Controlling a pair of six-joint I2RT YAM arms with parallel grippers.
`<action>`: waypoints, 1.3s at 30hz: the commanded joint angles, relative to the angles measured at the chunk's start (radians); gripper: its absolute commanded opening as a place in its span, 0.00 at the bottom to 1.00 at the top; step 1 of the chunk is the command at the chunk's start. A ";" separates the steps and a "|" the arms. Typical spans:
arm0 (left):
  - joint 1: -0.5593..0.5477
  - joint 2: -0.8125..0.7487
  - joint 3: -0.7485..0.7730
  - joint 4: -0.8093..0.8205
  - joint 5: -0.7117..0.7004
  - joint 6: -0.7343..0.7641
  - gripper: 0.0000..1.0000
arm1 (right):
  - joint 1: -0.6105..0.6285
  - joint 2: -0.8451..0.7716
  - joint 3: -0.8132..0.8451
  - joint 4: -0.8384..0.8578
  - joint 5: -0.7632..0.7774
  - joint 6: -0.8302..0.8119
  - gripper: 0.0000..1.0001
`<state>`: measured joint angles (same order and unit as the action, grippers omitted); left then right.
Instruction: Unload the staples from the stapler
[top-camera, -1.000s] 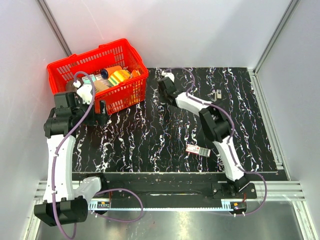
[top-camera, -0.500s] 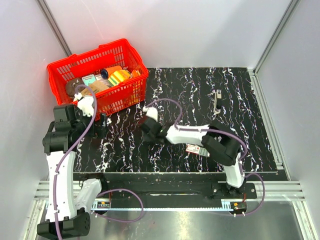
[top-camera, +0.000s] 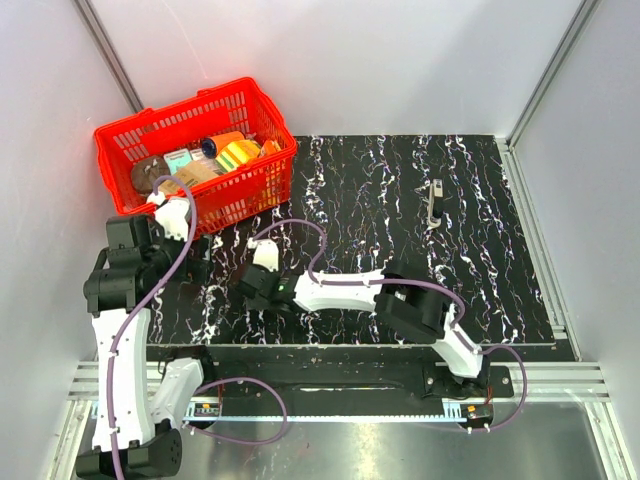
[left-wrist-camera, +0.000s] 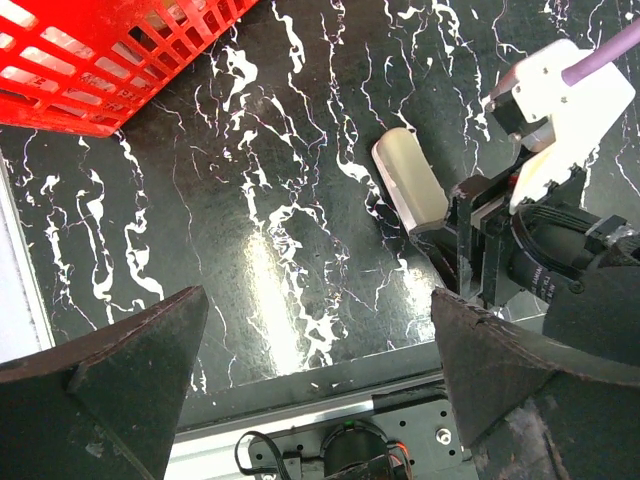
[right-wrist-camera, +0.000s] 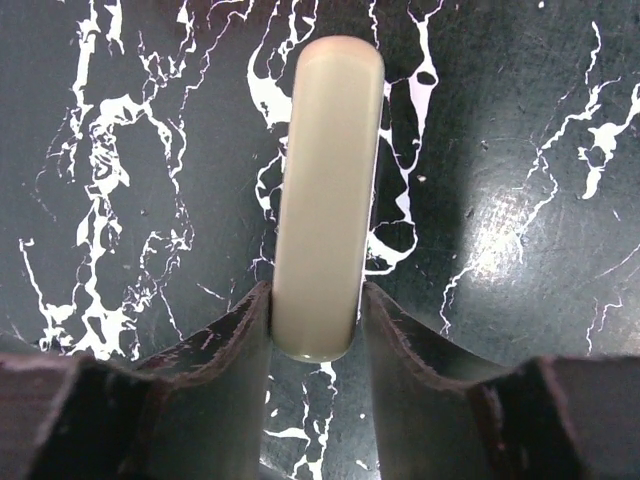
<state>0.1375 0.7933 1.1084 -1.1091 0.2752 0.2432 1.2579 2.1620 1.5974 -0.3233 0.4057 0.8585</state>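
Right gripper (right-wrist-camera: 316, 300), low near the table's (top-camera: 350, 215) front edge, pinches a pale rounded bar (right-wrist-camera: 330, 170) between both fingers. At its ten o'clock we see the left gripper (left-wrist-camera: 320, 340) spread wide, holding nothing. Farther off, the stapler (top-camera: 433, 201) lies at two o'clock, well apart; the red basket (top-camera: 245, 195) sits at eleven.

In your right wrist camera, the right end effector (right-wrist-camera: 317, 300) has its two dark fingers (right-wrist-camera: 225, 345) closed against the sides of a pale bar (right-wrist-camera: 330, 180). The bar is cream-coloured, smooth and rounded at both ends, and it runs straight away from the camera. Only its near end sits between the fingers, touching both, and the rest reaches out ahead of them. Beneath it you have the black counter (right-wrist-camera: 520, 150) with white marble veins, glossy at the right.
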 joint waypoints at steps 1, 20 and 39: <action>0.005 0.004 0.014 0.015 -0.021 0.021 0.99 | -0.005 0.056 0.093 -0.129 0.053 0.030 0.50; 0.007 -0.019 0.007 0.028 -0.016 0.041 0.99 | 0.003 0.107 0.283 -0.292 0.093 -0.117 0.59; 0.007 -0.028 0.010 0.029 -0.015 0.061 0.99 | 0.003 0.127 0.322 -0.278 0.016 -0.199 0.34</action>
<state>0.1375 0.7803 1.1080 -1.1061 0.2749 0.2897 1.2575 2.3035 1.8736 -0.6048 0.4339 0.6800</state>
